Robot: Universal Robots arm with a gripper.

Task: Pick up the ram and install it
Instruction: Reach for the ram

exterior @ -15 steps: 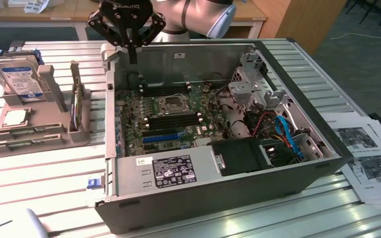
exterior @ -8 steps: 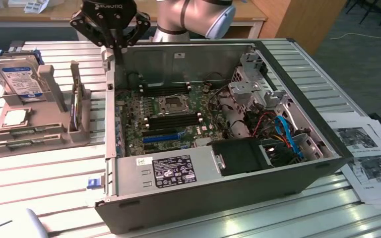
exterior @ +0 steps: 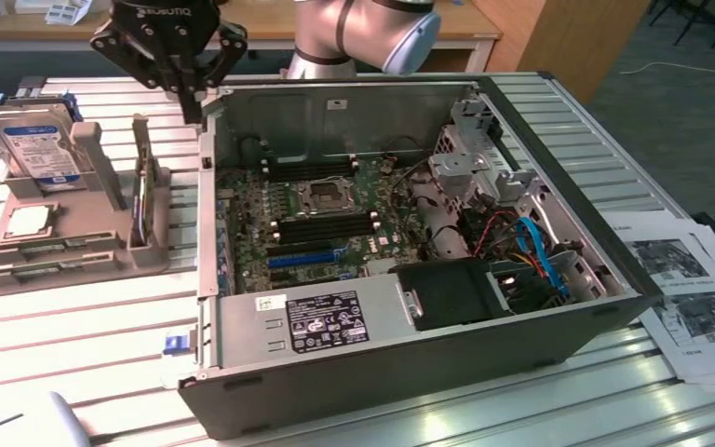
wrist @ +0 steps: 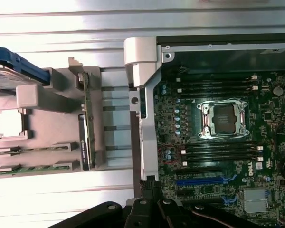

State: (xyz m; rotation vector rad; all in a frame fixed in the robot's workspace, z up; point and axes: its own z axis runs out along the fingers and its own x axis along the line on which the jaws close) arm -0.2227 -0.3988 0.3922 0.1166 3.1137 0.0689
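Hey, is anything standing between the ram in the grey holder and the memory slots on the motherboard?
Yes: the computer case's side wall rises between the ram in its holder and the slots; above that wall nothing visible blocks the way.

The ram, a thin green stick, sits on edge in a slot of the grey holder, parallel to a second stick, outside the computer case.
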